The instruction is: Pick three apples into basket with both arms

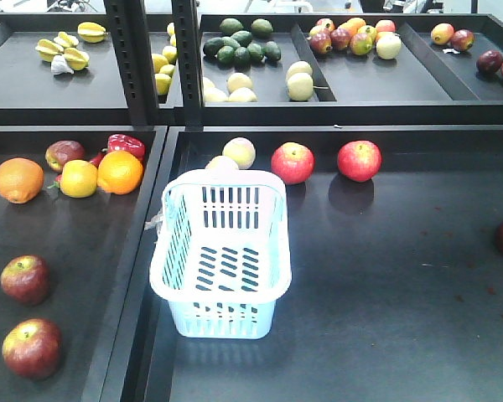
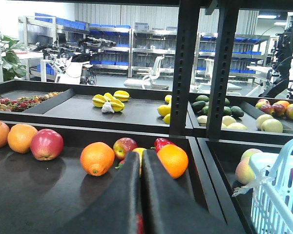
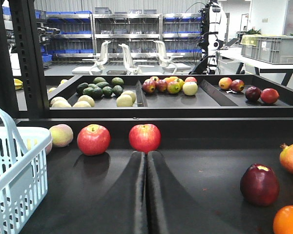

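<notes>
Left hand (image 2: pixel 140 155): fingers pressed together, low over the left tray (image 1: pixel 84 251) of the bench.
Apple by left hand: a red-and-yellow apple (image 2: pixel 124 146) lies just beyond the fingertips and slightly to the left. It sits between two oranges (image 2: pixel 97 158), with a lemon (image 2: pixel 139 153) and a red pepper (image 2: pixel 162 143) beside it.
Front apples (image 1: pixel 25 279): two dark red ones with yellow-green patches, at the near end of the left tray, well apart from the basket.
Right hand (image 3: pixel 146 155): fingers pressed together, pointing along the right tray (image 1: pixel 386 276).
Apples by right hand: the centre apple (image 3: pixel 144 138) lies straight ahead of the fingertips, against the tray's back wall. A second apple (image 3: pixel 93 139) lies to its left, not touching it. A dark red fruit (image 3: pixel 259 184) sits off to the right.
Basket (image 1: pixel 220 289): upright at the left side of the right tray, between the two hands' fruit. Only its slotted floor shows inside. A pale fruit (image 1: pixel 239 152) lies just behind it.
Upper trays (image 1: pixel 369 84): starfruit, avocados, pale round fruit and mixed red-yellow fruit.
</notes>
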